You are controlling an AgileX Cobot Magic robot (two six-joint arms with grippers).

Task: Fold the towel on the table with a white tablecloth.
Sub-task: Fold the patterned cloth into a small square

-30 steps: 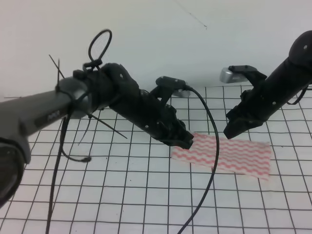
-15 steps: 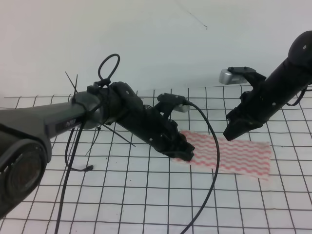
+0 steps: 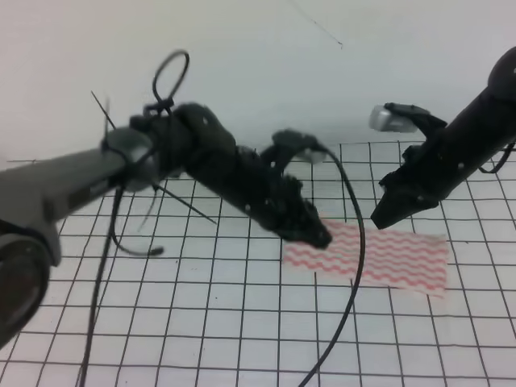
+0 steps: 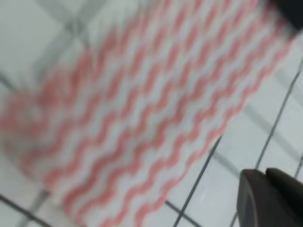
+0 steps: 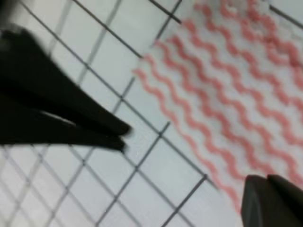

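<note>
Now the towel point(image 3: 379, 256) lies flat — in neither arm's fingers point(image 3: 321, 239).

1. We can't read the left gripper point(image 3: 316, 236): motion-blurred, jaws unresolved, covering the towel point(image 3: 387, 258)'s far-left corner.
2. Left wrist view: towel point(image 4: 142, 109) blurred, cut off at the top edge.
3. Right gripper point(image 3: 379, 218) jaws are too dark to tell.

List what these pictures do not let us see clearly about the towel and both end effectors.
- Exterior high: the left end effector covers the towel's far-left corner; its opening is unclear.
- Left wrist: towel blurred.
- Right wrist: towel cut off by the edge.
- Right end effector: open or shut unclear.
</note>
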